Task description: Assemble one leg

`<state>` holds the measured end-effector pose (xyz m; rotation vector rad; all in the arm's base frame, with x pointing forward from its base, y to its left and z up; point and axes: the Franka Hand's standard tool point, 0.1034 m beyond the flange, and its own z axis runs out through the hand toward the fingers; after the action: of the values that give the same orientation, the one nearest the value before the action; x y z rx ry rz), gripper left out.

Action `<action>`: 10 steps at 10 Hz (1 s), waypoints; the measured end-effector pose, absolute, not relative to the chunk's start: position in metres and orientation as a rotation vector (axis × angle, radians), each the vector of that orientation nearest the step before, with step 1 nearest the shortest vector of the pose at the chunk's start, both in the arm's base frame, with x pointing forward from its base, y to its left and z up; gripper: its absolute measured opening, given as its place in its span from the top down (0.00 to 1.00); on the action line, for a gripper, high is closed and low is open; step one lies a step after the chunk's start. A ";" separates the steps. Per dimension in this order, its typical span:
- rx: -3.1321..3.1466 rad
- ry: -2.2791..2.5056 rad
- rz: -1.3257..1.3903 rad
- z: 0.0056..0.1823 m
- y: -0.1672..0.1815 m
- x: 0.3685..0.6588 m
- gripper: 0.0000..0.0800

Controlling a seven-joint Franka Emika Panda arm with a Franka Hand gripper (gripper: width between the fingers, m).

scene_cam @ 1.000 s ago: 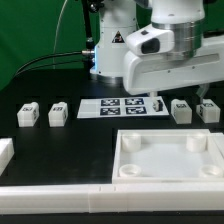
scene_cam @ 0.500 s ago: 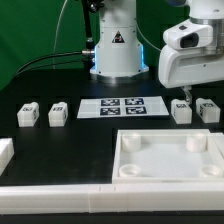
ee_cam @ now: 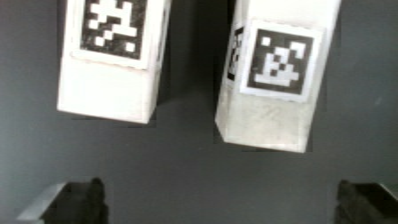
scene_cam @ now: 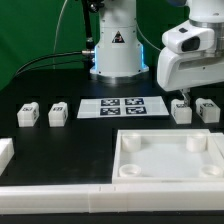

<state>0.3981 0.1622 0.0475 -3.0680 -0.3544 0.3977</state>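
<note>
Four small white legs with marker tags lie on the black table. Two are at the exterior view's left [scene_cam: 28, 115] [scene_cam: 58, 114] and two at its right [scene_cam: 182, 110] [scene_cam: 207, 108]. My gripper [scene_cam: 193, 96] hangs just above the right pair, open and empty. In the wrist view the two right legs [ee_cam: 116, 55] [ee_cam: 276, 75] lie side by side, ahead of the gripper [ee_cam: 222, 203]. Its dark fingertips [ee_cam: 75, 200] stand wide apart and touch neither leg.
The marker board [scene_cam: 122, 106] lies between the two pairs of legs. A large white square panel with corner sockets [scene_cam: 168, 178] lies in front of the right legs. A long white rail [scene_cam: 60, 194] runs along the front. The robot base [scene_cam: 115, 50] stands behind.
The arm has swung from above the marker board to the exterior view's right, over the right pair of legs, and has hardly moved in the last half second.
</note>
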 end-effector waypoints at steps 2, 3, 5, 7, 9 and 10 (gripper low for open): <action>-3.068 -0.239 0.730 0.049 0.163 0.386 0.19; -3.050 -0.243 0.866 0.050 0.169 0.385 0.19; -2.976 -0.245 1.182 0.052 0.172 0.379 0.19; -2.898 -0.247 1.389 0.049 0.174 0.381 0.19; -2.878 -0.250 1.426 0.044 0.177 0.381 0.19; -2.877 -0.258 1.427 0.042 0.179 0.379 0.19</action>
<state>0.3794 0.1795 0.0421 -2.8772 -0.2575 1.4270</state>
